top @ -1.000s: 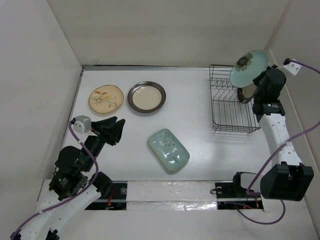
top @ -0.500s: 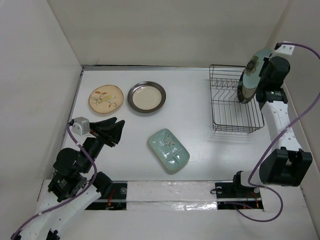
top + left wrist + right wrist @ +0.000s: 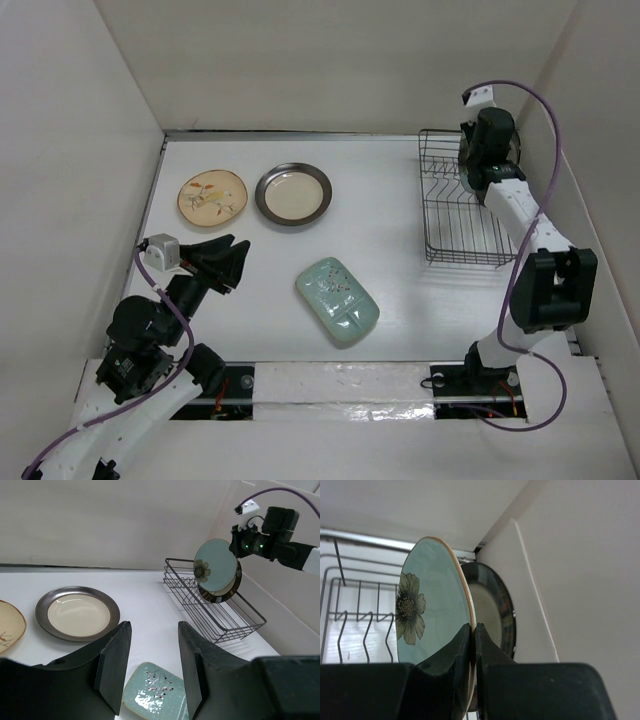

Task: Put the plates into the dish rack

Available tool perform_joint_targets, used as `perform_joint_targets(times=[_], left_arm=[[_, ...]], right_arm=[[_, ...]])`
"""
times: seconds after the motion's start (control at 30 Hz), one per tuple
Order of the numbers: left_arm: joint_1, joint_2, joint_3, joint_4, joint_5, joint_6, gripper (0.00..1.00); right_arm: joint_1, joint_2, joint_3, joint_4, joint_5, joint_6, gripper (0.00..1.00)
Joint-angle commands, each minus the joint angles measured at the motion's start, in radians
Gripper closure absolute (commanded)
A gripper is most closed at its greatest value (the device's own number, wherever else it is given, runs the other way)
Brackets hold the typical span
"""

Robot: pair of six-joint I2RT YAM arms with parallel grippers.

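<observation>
Three yet to load, flat on desk, 11 to 6 o'clock. Gripping teal floral plate by rim with right end effector, upright on edge to slot beside dark-rimmed plate in dish rack, 2 o'clock. Left end effector released, idle.

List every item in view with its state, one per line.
teal plate: on edge, clamped, at the rack's far end
dark-rimmed plate: upright in rack, behind teal plate
rack: holds dark-rimmed plate
tan plate: flat on table
grey-rimmed plate: flat on table
oblong plate: flat on table
left gripper: jaws open, empty
right gripper: jaws shut on teal plate
</observation>
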Motion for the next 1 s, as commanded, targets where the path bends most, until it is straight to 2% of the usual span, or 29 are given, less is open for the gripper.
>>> perform_joint_targets(times=[0.0,0.33,0.97], left_arm=[[-0.006,0.006,0.001,0.046,0.007,0.005,0.61],[-0.006,0.006,0.0,0.046,0.005,0.005,0.61],[-0.006,0.009,0.0,0.045,0.002,0.005,0.61]], right_arm=[[0.016,0.0,0.093,0.193,0.091,-0.113,1.0],[0.004,-0.001,0.128,0.236,0.165,-0.173,1.0],[-0.053,0.034,0.056,0.227,0.133,-0.069,1.0]])
